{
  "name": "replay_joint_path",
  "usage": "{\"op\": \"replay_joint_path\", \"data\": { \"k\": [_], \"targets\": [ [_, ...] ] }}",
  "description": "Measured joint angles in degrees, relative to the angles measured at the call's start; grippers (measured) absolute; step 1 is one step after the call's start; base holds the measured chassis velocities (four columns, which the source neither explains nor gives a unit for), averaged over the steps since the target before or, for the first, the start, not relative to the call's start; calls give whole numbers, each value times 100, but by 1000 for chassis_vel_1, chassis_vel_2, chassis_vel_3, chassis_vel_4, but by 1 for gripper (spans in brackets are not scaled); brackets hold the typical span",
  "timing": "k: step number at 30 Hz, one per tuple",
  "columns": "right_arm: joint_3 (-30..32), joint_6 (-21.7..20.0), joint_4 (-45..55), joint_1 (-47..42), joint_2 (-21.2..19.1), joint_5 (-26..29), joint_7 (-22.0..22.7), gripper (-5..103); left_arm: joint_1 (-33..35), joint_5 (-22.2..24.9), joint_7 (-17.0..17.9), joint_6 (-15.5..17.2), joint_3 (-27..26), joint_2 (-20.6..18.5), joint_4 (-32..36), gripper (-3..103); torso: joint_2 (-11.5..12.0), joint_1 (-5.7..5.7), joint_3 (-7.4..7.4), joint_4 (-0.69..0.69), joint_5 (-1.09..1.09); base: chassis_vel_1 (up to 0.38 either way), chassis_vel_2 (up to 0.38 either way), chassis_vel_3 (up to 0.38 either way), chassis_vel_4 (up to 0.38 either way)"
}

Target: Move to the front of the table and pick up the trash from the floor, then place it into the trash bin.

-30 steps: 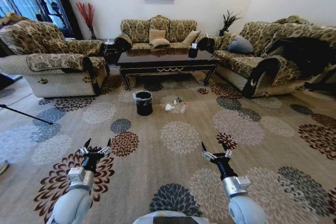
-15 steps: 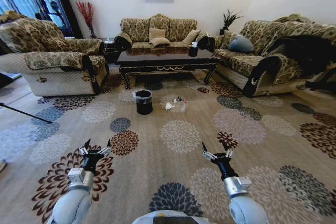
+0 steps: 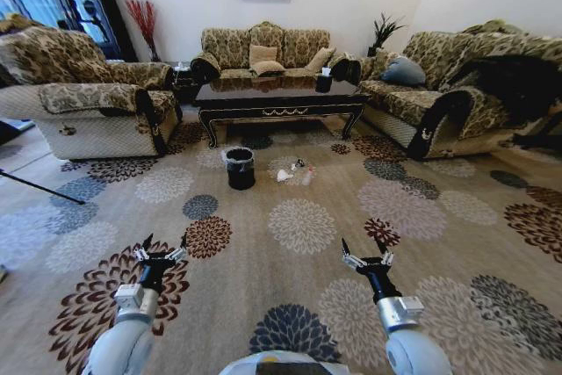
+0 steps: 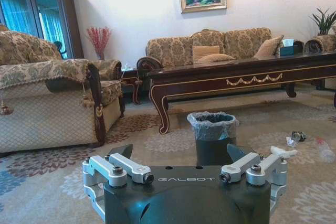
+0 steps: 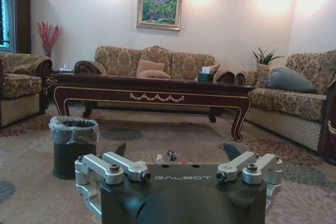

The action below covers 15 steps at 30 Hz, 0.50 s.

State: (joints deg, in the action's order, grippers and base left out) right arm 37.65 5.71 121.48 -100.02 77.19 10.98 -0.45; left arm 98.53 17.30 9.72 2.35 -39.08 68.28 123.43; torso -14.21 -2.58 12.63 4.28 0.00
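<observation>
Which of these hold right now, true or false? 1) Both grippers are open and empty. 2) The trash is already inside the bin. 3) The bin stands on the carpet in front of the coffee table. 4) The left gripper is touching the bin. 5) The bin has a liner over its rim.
1) True: the left gripper and right gripper are open, holding nothing.
2) False: the trash lies on the floor beside the trash bin.
3) True: it stands before the table.
4) False: the left gripper hangs low and well short of the bin.
5) True: a grey liner folds over its rim.
</observation>
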Motion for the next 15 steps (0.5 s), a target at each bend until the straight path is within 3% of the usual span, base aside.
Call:
{"op": "replay_joint_path", "data": {
  "k": [15],
  "targets": [
    [91,-15,112,32,-88,84,-90,100,-62,-40,-9,23,98,-61,-73,100,337,100,-236,0,0,0,0,0,0]
  ]
}}
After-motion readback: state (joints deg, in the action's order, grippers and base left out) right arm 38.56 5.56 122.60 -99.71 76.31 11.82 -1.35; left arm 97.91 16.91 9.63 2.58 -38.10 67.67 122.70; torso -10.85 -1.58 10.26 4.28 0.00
